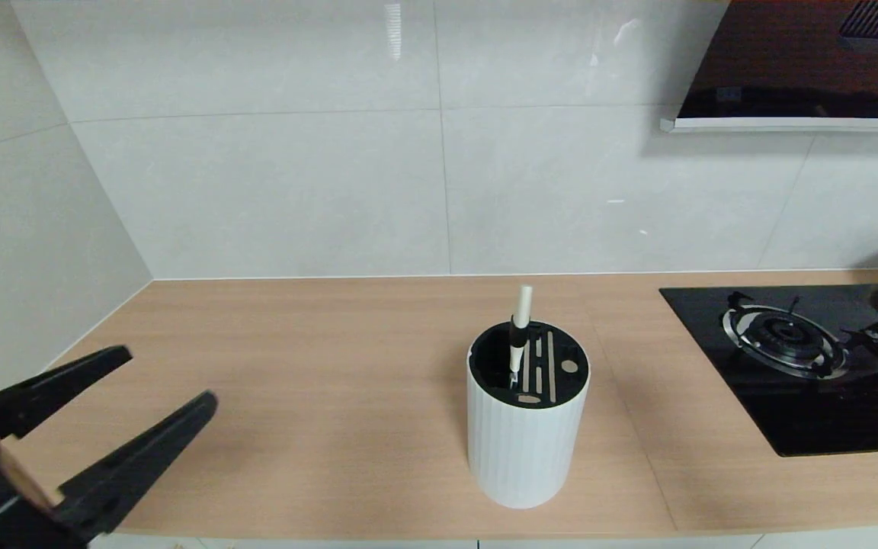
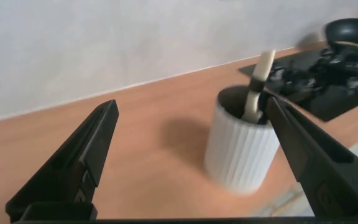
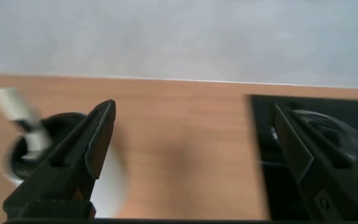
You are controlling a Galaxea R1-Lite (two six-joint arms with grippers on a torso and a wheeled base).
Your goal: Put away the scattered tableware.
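Our jaws are wide apart on the left gripper (image 1: pixel 168 375) and the right gripper (image 3: pixel 192 109), holding nothing. One white-handled utensil (image 1: pixel 520 328) stands in the white holder (image 1: pixel 527 450) on the counter (image 1: pixel 332 381). We think it is light, stiff and smooth; grab its handle.

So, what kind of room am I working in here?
Most likely a home kitchen: a gas hob set into the wooden countertop, a range hood above it, and tiled walls behind.
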